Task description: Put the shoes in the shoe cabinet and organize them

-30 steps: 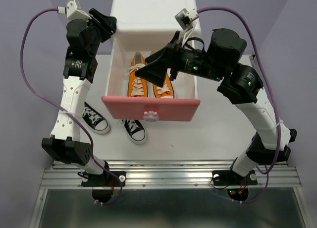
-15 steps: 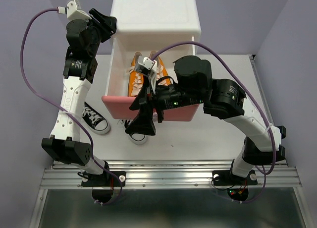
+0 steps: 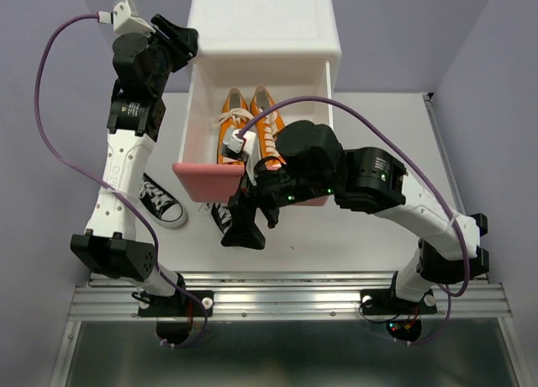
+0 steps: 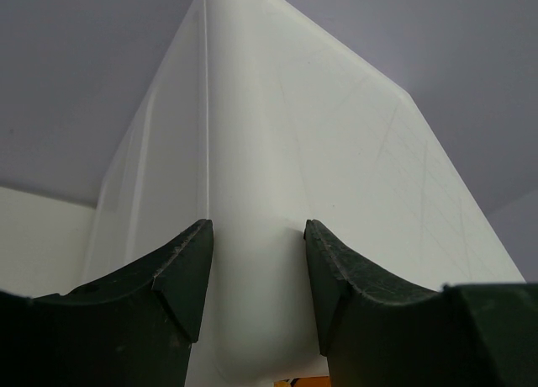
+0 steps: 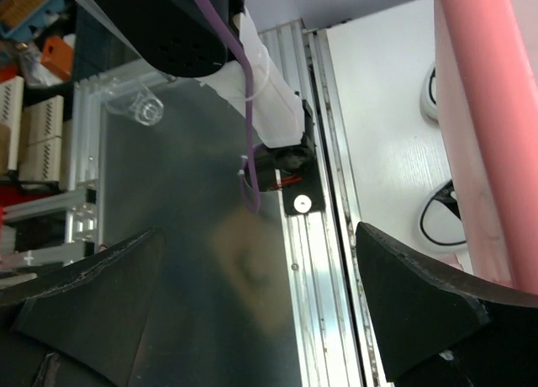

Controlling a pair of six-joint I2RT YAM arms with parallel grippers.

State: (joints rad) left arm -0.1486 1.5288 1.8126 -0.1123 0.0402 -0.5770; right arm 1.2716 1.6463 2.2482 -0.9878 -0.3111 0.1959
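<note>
The white shoe cabinet (image 3: pixel 262 21) stands at the back, its pink drawer (image 3: pixel 204 179) pulled open. The orange pair (image 3: pixel 248 130) lies side by side inside it. One black sneaker (image 3: pixel 161 200) lies on the table left of the drawer front. The other (image 3: pixel 217 212) lies in front of the drawer, partly under my right gripper (image 3: pixel 242 227). That gripper is open and empty; its wrist view (image 5: pixel 259 231) shows the drawer front (image 5: pixel 483 109) and two white toe caps (image 5: pixel 439 220). My left gripper (image 3: pixel 185 42) is shut on the cabinet's front-left corner.
The aluminium rail (image 3: pixel 286 296) runs along the near table edge and shows in the right wrist view (image 5: pixel 324 261), with the left arm's base (image 3: pixel 113 252) nearby. My right arm hides the drawer's knob. Purple walls close in on both sides.
My right gripper has swung from above the orange shoes in the drawer, out over the drawer front, down to the black sneaker in front. The left arm has not moved.
</note>
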